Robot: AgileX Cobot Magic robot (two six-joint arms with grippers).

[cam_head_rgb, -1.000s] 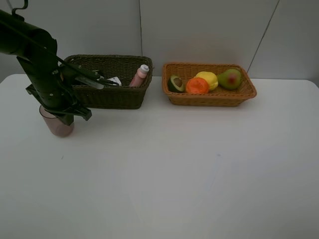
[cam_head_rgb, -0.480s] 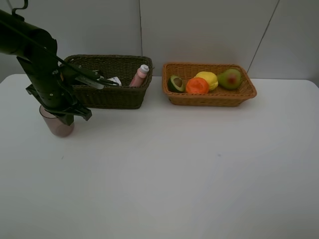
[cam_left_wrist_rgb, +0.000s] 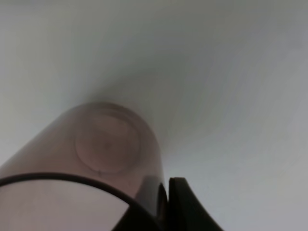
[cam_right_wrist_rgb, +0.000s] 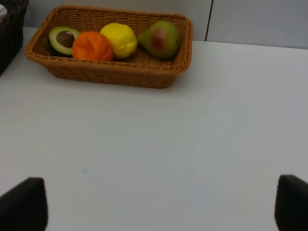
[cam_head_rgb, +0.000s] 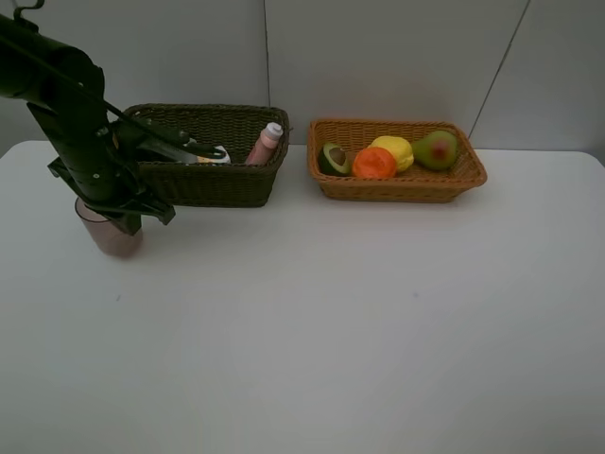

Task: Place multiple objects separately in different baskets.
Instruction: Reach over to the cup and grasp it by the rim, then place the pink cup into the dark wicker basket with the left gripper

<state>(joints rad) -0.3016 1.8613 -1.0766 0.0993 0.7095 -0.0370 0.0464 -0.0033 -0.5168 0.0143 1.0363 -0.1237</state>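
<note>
- Left end effector point(cam_head_rgb: 125, 225) at far left of table, pinched shut on the rim of the translucent mauve cup point(cam_head_rgb: 111, 233); cup upright on the table point(cam_head_rgb: 312, 322), just in front of the dark basket's left end. Left wrist view: one dark finger point(cam_left_wrist_rgb: 185, 207) against the cup wall point(cam_left_wrist_rgb: 96, 159), looking down into the cup.
- Dark brown-green wicker basket point(cam_head_rgb: 213, 180) near the back edge, left of centre. Pink bottle point(cam_head_rgb: 265, 144) leans at its right end; a white item beside the arm, partly hidden, not identifiable.
- Light orange-tan wicker basket point(cam_head_rgb: 397, 184) just right of the dark one, apart from it. Contents, left to right: halved avocado point(cam_head_rgb: 333, 158), orange point(cam_head_rgb: 374, 163), yellow lemon point(cam_head_rgb: 394, 151), green-red pear point(cam_head_rgb: 436, 149), packed close together.
- Right end effector point(cam_right_wrist_rgb: 154, 207): fingers spread wide, holding nothing; fingertips point(cam_right_wrist_rgb: 24, 204) at the frame corners in right wrist view, over bare table in front of the tan basket.
- Table surface plain white, matte. Back wall pale grey panels with thin dark seams.
</note>
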